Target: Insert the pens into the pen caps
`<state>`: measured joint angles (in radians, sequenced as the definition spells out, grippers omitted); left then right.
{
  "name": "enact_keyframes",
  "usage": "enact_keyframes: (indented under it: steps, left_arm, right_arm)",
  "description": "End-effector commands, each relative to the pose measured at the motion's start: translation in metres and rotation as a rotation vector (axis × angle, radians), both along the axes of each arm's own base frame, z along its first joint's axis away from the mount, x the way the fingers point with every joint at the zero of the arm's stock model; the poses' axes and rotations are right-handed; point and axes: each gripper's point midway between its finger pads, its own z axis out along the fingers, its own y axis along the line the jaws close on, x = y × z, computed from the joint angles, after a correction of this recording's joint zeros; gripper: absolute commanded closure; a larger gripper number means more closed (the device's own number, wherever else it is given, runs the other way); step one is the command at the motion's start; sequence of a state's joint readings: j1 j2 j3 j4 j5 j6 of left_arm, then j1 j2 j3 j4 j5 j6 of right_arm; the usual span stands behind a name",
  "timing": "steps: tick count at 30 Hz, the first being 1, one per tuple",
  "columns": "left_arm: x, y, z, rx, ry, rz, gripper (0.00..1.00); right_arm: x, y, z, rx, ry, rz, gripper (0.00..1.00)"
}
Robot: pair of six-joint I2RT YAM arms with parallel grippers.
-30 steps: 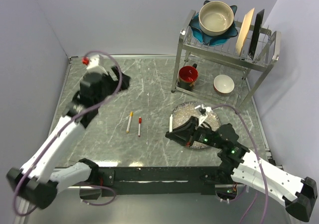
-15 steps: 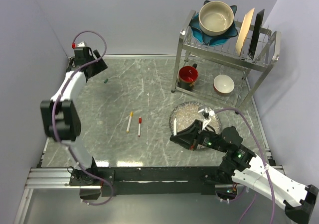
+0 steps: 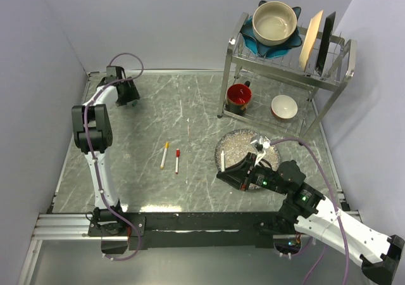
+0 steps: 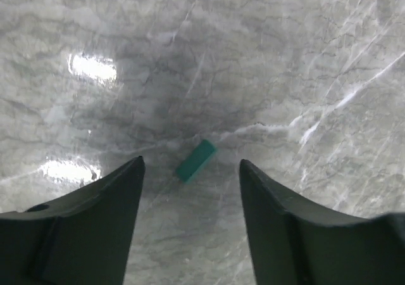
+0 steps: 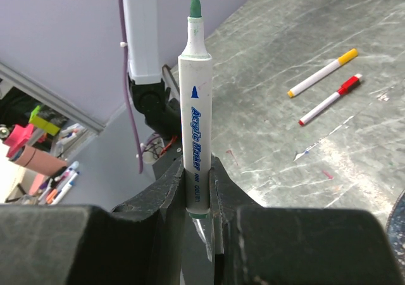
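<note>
My right gripper (image 5: 197, 171) is shut on a white pen (image 5: 195, 107) with a bare green tip and holds it upright above the table; in the top view this pen (image 3: 222, 160) stands at the gripper (image 3: 229, 173). My left gripper (image 4: 191, 164) is open, low over the table, with the dark green cap (image 4: 195, 160) lying flat between its fingertips, untouched. In the top view the left gripper (image 3: 128, 97) is at the back left corner and the cap just shows at its fingertips. A pen with a yellow cap (image 3: 164, 154) and a pen with a red cap (image 3: 177, 161) lie side by side mid-table.
A round speckled plate (image 3: 243, 142) lies under the right arm. A metal dish rack (image 3: 288, 57) at the back right holds a bowl, plates, a red mug (image 3: 239, 97) and a small bowl. Walls close in on the left and at the back.
My left arm has swung from mid-left to the back left corner and come down over the green cap. My right gripper has shifted slightly right with the pen now upright.
</note>
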<state>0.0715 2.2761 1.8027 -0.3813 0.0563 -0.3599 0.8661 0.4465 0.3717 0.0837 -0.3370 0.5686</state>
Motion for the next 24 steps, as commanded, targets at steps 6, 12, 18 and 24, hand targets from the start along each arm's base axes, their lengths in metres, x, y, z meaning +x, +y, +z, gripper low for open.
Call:
enact_keyframes:
  steps: [6, 12, 18, 24]
  left_arm:
    - [0.004, -0.004, -0.016, 0.105, 0.033, -0.074, 0.47]
    - [0.003, -0.010, -0.022, 0.190, 0.064, -0.123, 0.50]
    - [-0.008, -0.032, -0.030, 0.204, 0.087, -0.190, 0.60]
    - [-0.013, -0.030, -0.032, 0.239, 0.123, -0.164, 0.69]
  right_arm:
    - [0.006, 0.004, 0.016, 0.031, -0.054, -0.008, 1.00]
    - [0.005, 0.004, 0.019, 0.041, -0.057, -0.005, 1.00]
    - [0.003, 0.002, 0.019, 0.036, -0.055, -0.007, 1.00]
    - [0.001, -0.003, 0.023, 0.048, -0.064, -0.015, 1.00]
